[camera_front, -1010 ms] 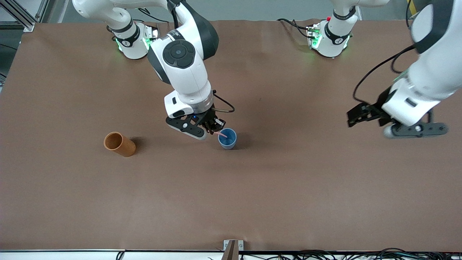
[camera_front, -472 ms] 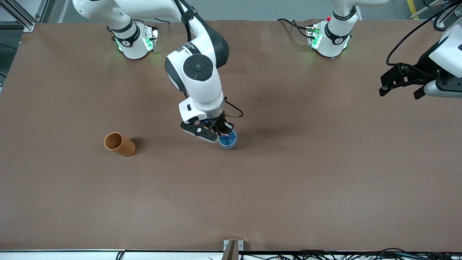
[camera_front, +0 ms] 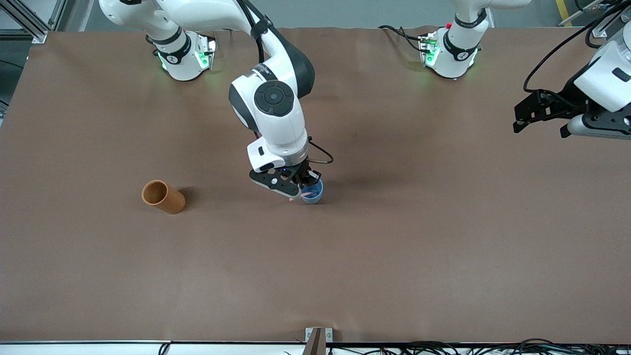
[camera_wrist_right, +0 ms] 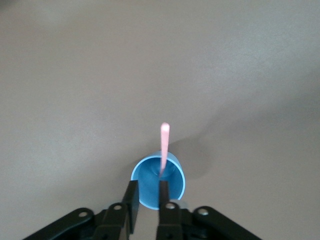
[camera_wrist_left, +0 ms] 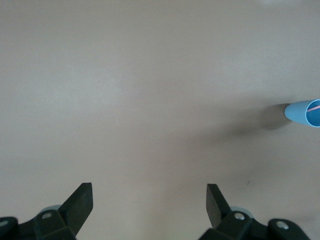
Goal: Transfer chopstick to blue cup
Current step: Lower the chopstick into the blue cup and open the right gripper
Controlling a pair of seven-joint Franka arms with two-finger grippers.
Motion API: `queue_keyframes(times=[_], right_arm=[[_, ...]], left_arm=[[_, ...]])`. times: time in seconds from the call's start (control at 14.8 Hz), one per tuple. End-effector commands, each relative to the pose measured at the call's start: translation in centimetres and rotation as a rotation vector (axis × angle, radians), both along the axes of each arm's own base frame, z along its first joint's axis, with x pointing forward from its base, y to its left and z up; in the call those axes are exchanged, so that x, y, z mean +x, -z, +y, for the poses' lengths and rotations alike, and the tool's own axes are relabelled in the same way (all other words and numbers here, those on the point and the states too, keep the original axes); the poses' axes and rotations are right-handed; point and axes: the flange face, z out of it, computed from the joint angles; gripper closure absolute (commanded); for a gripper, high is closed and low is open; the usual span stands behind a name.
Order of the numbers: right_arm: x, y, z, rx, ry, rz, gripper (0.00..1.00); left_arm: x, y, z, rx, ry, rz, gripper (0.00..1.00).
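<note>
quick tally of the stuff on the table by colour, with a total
blue: 1, the small tapered blue cup
orange-brown: 1, the taller cylindrical orange-brown cup
pale pink: 1, the thin straight pink chopstick, standing in the blue cup
total: 3

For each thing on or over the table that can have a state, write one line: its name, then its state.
Chopstick: standing in the blue cup, leaning on its rim, free of the fingers.
Blue cup: upright.
Orange cup: upright, mouth showing empty.
Right gripper: slightly open, just over the blue cup.
Left gripper: open, empty, waiting over bare table.
</note>
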Motion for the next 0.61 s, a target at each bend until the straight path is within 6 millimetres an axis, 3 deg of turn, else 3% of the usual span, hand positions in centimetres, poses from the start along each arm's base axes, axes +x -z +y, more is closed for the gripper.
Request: queue_keyframes(times=[0.0,0.2,0.54], right_arm=[[0.1,-0.7,0.3,0.012,0.004,-0.005,0.0],[1.1,-5.0,-2.2,0.029,0.033,-0.019,0.0],[3.0,-13.7,-11.2,0.034,-0.012,-0.022,0.0]], left_arm=[[-0.2,-0.3,0.4,0.007,0.008,-0.005,0.0],[-0.2,-0.3,0.3,0.007,0.01,-0.005,0.0],[-0.2,-0.2,0.3,0.008,0.01,-0.004,0.0]])
